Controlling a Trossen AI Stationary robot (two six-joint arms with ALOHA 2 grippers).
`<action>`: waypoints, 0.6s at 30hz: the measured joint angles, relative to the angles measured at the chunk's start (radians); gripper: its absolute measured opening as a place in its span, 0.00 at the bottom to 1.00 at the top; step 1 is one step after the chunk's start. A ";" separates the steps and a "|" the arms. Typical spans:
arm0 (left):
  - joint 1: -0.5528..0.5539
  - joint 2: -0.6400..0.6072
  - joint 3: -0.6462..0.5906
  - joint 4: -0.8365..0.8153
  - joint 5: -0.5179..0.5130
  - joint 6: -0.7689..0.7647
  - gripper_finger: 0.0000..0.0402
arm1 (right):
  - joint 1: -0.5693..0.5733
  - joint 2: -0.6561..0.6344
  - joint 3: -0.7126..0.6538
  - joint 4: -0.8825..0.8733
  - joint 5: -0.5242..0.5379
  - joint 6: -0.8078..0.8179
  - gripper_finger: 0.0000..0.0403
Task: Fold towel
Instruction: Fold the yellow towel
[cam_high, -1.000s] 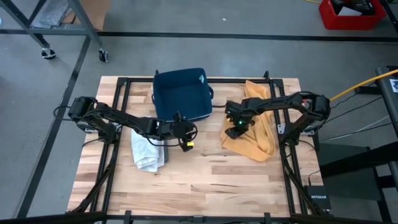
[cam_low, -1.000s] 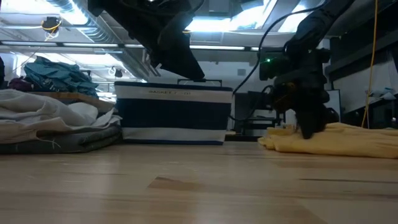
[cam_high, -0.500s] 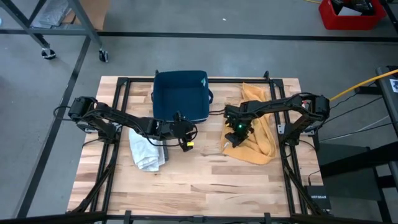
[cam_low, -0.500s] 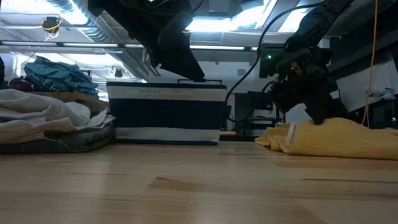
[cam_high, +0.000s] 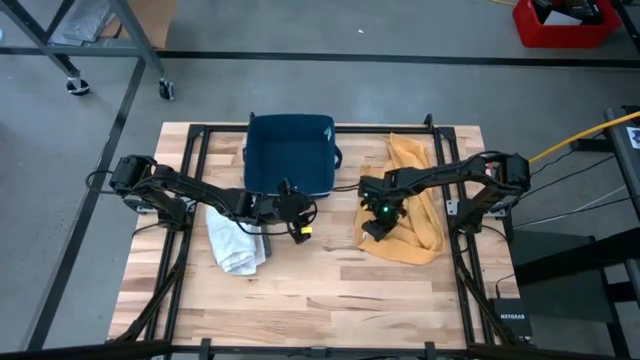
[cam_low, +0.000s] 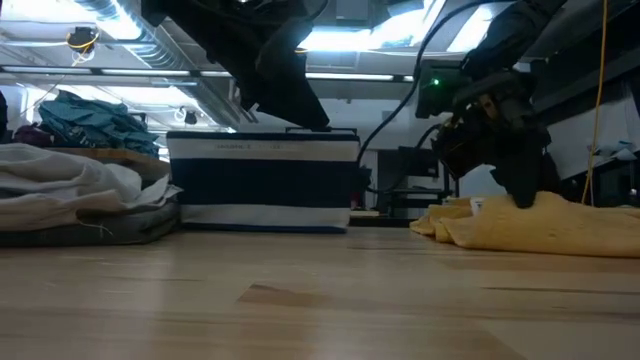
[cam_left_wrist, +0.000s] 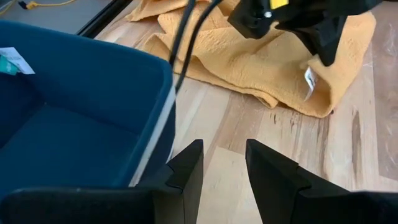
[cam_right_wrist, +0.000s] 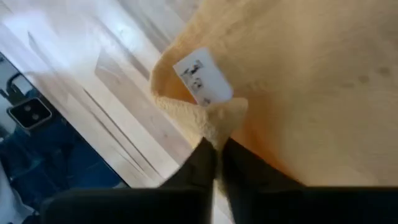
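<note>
The right gripper (cam_right_wrist: 217, 163) is pinching the tagged corner of the yellow towel (cam_high: 412, 205), which is lying rumpled on the table's right side. Soft and limp, it will likely sag, so corners suit gripping. The left gripper (cam_left_wrist: 224, 165) is hovering part-open, empty.

— How many cloths lie on the counter (cam_high: 330, 285)?
— Two: one yellow towel (cam_high: 415, 215) right of the blue basket (cam_high: 290, 152), one pale cloth heap (cam_high: 236, 245) to its left.
— Baskets?
— One.
— Claws?
— Two: the left claw (cam_high: 297, 222), the right claw (cam_high: 373, 226).
</note>
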 joint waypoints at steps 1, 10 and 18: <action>0.000 0.000 0.000 0.000 0.000 0.000 0.28 | 0.009 0.000 0.000 0.003 0.000 -0.001 0.04; 0.000 0.000 0.000 -0.001 0.000 0.002 0.28 | 0.104 0.000 0.000 0.104 -0.130 0.111 0.02; 0.000 0.000 0.000 -0.012 0.000 0.003 0.28 | 0.263 0.000 0.000 0.406 -0.336 0.280 0.01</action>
